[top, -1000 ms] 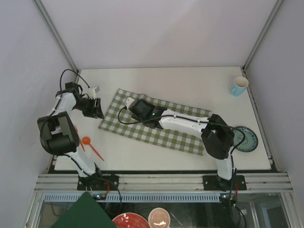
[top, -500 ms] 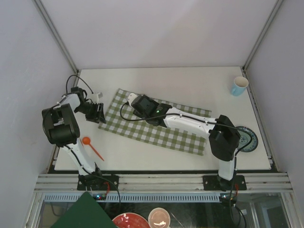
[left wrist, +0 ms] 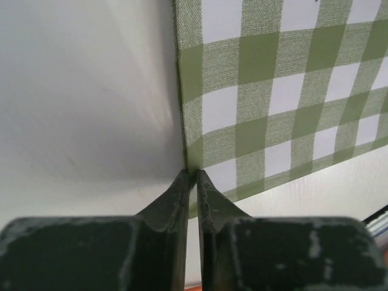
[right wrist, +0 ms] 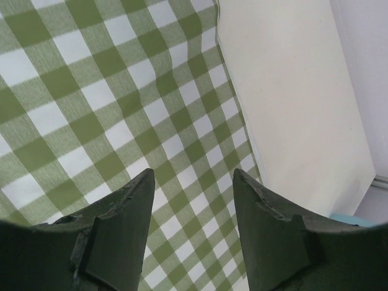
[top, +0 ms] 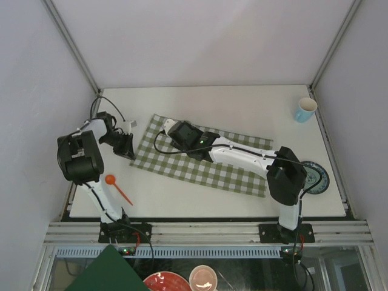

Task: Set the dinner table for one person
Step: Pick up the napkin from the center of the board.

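A green-and-white checked cloth (top: pixel 200 159) lies slantwise on the off-white dinner table (top: pixel 242 103). My left gripper (top: pixel 125 146) is at the cloth's left edge. In the left wrist view it (left wrist: pixel 193 174) is shut on the hem of the cloth (left wrist: pixel 273 91), with bare table (left wrist: pixel 91 91) to the left. My right gripper (top: pixel 172 128) is over the cloth's far left part. In the right wrist view it (right wrist: pixel 193 182) is open and empty above the cloth (right wrist: pixel 121 91), with bare table (right wrist: pixel 291 91) to the right.
A light blue cup (top: pixel 306 109) stands at the far right corner. A patterned dark plate (top: pixel 315 177) lies at the right edge beside the right arm. An orange spoon (top: pixel 117 187) lies at the near left. Bowls (top: pixel 167 282) sit below the table's front edge.
My left gripper has shifted a little to the right with the cloth's edge in it, and the left arm has swung in. The right gripper has barely moved over the cloth.
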